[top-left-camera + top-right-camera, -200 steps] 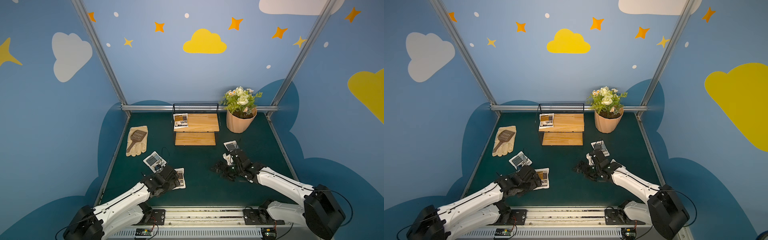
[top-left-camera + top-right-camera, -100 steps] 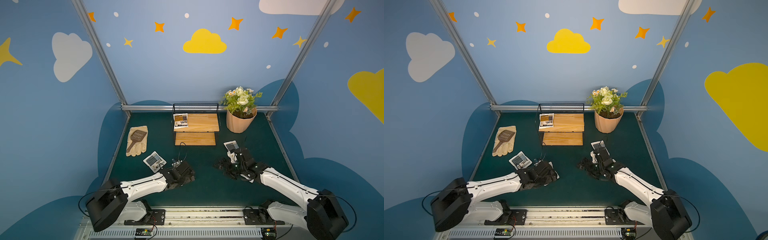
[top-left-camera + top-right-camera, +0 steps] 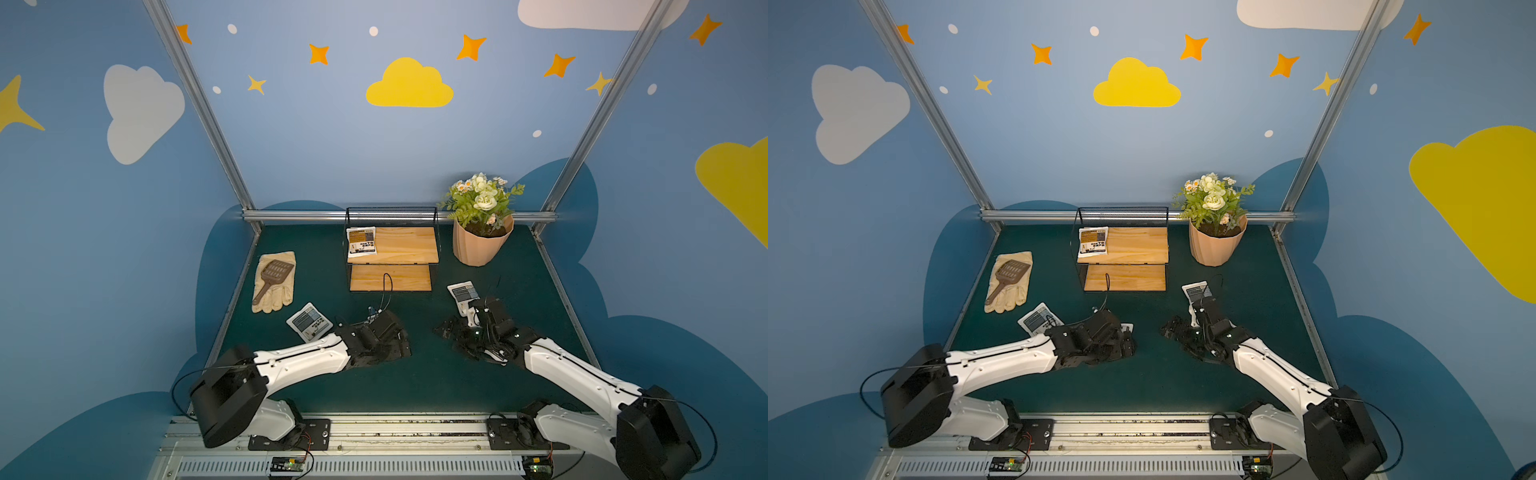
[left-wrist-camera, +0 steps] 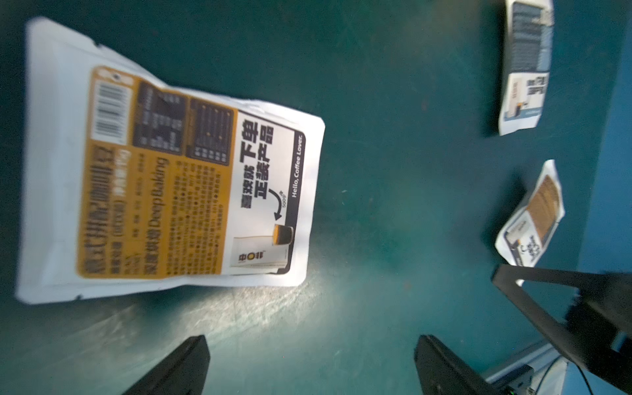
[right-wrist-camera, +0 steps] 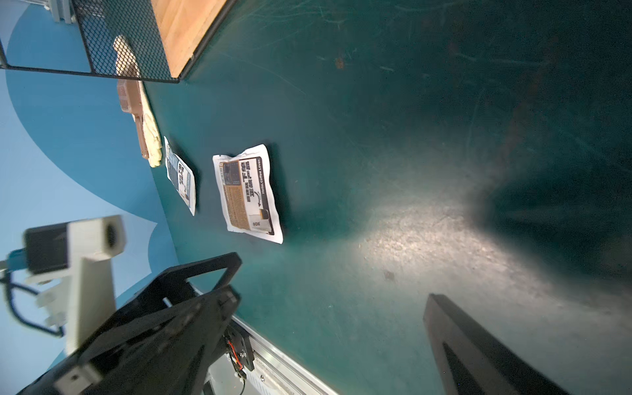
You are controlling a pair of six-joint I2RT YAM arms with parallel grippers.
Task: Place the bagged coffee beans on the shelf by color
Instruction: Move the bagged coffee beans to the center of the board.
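A: On the upper board of the shelf (image 3: 409, 245), at its left end: first yellow-brown pouch (image 3: 361, 244), lying flat.

B: Total count of bags?

A: Five. Three yellow-brown, two grey-blue. One on the shelf, four on the bench (image 3: 415, 382).

B: Positions on the bench?

A: Second yellow-brown pouch (image 4: 164, 184) lies flat, just ahead of the left pincer (image 4: 311, 342). Third yellow-brown pouch (image 4: 533, 219) is just beside the right pincer (image 3: 463, 324); whether they touch, cannot tell. Left grey-blue pouch (image 3: 309, 322) is near the glove (image 3: 282, 293). Right grey-blue pouch (image 3: 465, 292) is between the flower pot (image 3: 478, 249) and the right pincer.

B: Pincers?

A: Two. Left: jaws spread, nothing between them. Right: jaws spread wide, only bench between them, nothing held.

B: Other items?

A: One cream glove, one brown slotted scoop (image 3: 276, 270) lying on it. One ribbed terracotta flower pot with white flowers, just right of the shelf at the back.

B: Surface and room?

A: Bench dark green and scuffed, with a lit patch in front of each wrist camera. Blue walls (image 3: 332, 145) on three sides, painted with yellow and white clouds and orange stars. Two aluminium posts (image 3: 199, 104) at the back corners. Front rail (image 3: 395, 432) carries both arm bases.
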